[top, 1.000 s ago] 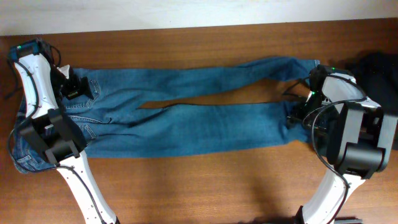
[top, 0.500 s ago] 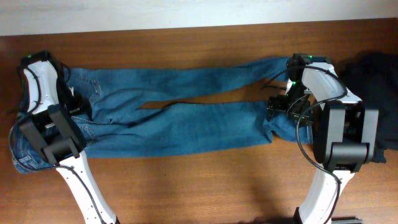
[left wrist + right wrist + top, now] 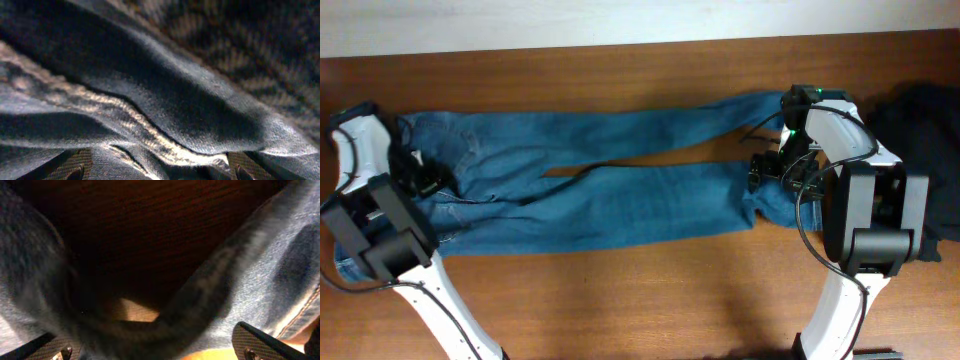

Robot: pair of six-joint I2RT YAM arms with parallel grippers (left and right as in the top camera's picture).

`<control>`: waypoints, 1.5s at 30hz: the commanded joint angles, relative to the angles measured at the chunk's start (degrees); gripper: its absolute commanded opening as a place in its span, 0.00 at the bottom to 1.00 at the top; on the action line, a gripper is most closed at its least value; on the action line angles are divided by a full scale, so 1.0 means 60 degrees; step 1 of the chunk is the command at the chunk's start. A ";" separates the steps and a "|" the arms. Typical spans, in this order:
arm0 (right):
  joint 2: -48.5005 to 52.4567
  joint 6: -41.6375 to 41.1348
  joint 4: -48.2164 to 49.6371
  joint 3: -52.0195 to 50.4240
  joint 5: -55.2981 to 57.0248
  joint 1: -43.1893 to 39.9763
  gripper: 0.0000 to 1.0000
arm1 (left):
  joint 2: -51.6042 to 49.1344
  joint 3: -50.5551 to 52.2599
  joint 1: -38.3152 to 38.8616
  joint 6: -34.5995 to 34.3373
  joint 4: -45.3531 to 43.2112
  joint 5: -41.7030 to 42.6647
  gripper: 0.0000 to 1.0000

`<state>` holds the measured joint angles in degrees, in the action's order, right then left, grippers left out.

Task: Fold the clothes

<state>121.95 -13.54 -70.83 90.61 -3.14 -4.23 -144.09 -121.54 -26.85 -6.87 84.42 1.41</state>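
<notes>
A pair of blue jeans [image 3: 610,190] lies flat across the wooden table, waist at the left and legs to the right. My left gripper [image 3: 420,178] is down on the waist. In the left wrist view its fingers [image 3: 157,172] stand wide apart with a ridge of denim [image 3: 165,115] between them. My right gripper [image 3: 765,172] is at the end of the near leg, where the hem is bunched. In the right wrist view its fingers [image 3: 155,350] are also wide apart, and a raised fold of denim [image 3: 200,300] crosses between them above the table.
A dark garment [image 3: 925,120] lies heaped at the table's right edge, just beyond my right arm. A pale wall [image 3: 620,20] runs along the back. Bare wood [image 3: 640,300] stretches in front of the jeans.
My right gripper moved left, and the near leg's end came with it and bunched up, then it stayed still. My left gripper slid down across the waist.
</notes>
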 commanded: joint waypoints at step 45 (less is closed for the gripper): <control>0.0098 -0.0069 0.2772 0.2466 -0.1490 0.0087 0.99 | -0.1322 -0.9704 0.1275 0.1045 0.2044 -0.1537 0.99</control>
<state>122.37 -13.61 -53.58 104.68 -10.15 -4.12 -152.48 -171.30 -18.46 0.86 92.55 -8.23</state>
